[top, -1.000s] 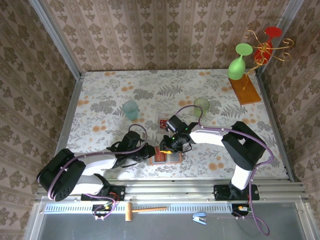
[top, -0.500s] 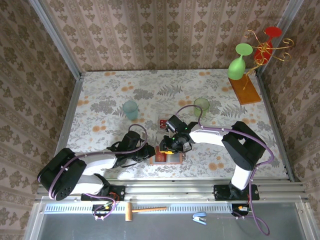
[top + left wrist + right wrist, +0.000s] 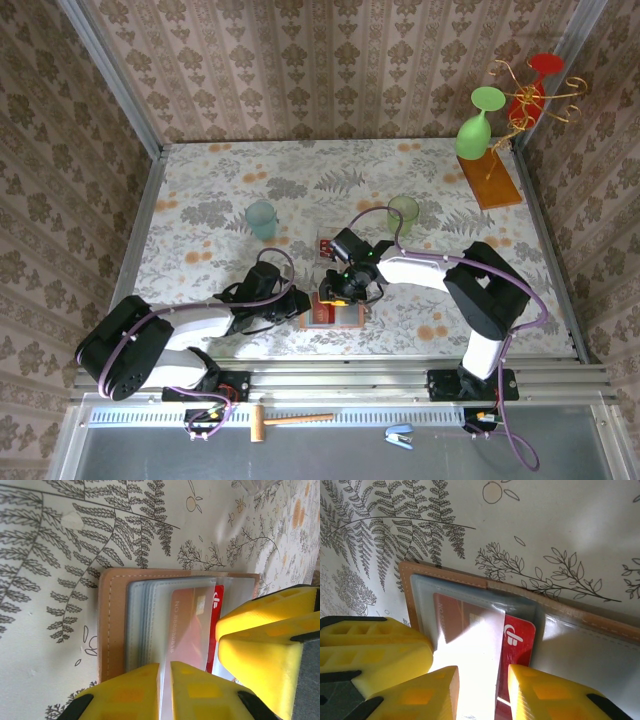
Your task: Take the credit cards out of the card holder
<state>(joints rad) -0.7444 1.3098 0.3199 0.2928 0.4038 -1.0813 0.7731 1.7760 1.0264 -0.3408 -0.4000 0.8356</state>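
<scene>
Card holder point(image 3: 335, 316): lies open on floral table point(image 3: 200, 200).
Credit cards point(image 3: 519, 635): red, inside its clear sleeves.
Left gripper point(image 3: 165, 672): at its left edge, jaws pinched on one sleeve leaf.
Right gripper point(image 3: 482, 677): at its far edge, jaws parted astride a sleeve.

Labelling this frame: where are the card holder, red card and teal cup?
card holder point(image 3: 112, 625), left wrist view, leather edge.
red card point(image 3: 520, 635), right wrist view, exposed corner.
teal cup point(image 3: 261, 220), top view, body.
</scene>
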